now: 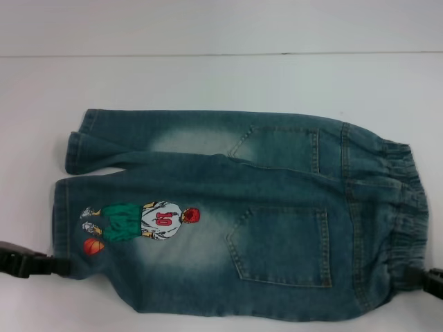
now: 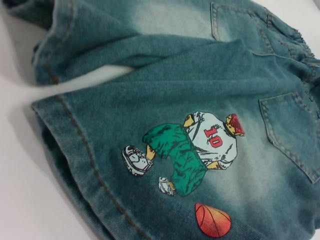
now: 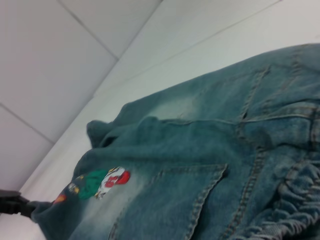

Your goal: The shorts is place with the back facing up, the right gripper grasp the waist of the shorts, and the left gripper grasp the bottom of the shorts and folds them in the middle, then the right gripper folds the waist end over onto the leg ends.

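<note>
The shorts (image 1: 228,214) lie flat on the white table, back pockets and player print (image 2: 200,145) facing up. The puckered waist (image 1: 408,207) is at the right and the stitched leg hems, the bottom (image 1: 61,214), are at the left. My left gripper (image 1: 62,265) is at the near corner of the front leg hem; it is shut on that corner, which is drawn to a point at its tip (image 3: 31,209). My right gripper (image 1: 419,275) touches the near end of the waistband. The right wrist view shows the gathered waistband (image 3: 295,200) close up.
White table (image 1: 208,83) surrounds the shorts on all sides. A pale wall with seams (image 3: 60,60) rises past the table's left edge. Nothing else stands on the table.
</note>
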Motion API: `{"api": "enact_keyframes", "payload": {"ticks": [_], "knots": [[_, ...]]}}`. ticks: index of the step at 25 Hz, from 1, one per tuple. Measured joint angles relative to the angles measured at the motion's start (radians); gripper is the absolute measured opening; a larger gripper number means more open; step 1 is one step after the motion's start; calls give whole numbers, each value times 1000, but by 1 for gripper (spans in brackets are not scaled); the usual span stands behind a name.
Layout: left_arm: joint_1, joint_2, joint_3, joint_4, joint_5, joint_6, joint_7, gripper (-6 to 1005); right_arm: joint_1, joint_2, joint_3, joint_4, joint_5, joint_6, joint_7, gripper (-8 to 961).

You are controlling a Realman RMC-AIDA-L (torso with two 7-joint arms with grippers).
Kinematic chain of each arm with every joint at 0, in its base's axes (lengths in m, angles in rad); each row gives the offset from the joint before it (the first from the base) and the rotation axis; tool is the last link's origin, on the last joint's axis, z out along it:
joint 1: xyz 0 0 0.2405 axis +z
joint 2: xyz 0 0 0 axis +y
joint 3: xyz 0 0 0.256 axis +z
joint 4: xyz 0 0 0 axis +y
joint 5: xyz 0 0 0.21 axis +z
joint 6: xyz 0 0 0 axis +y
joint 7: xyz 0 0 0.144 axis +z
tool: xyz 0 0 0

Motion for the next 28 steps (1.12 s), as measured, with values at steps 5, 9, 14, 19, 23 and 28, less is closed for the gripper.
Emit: {"api": "enact_keyframes", "payload": {"ticks": [5,9,14,19,23,28], "knots": [[15,5,-17,3,7,19,12,46,2,4,-46,0,0,-18,1,46],[31,10,-26,7,8,32,18,45,7,8,-63,0,0,-24,0,46],[49,13,-26,22,8,47,23,45,8,16,-75,-1,-3,-34,-7,46],[54,18,-48,39,6,53,28,45,-4,18,-71,-6,1,-55,-15,47],[45,21,-79,36,-9,37,43,44,-7,13,-60,-10,22,-73,-24,47],[28,22,-106,31,-68,-3,49,44,22,-5,-52,-11,33,-85,-19,47]]}}
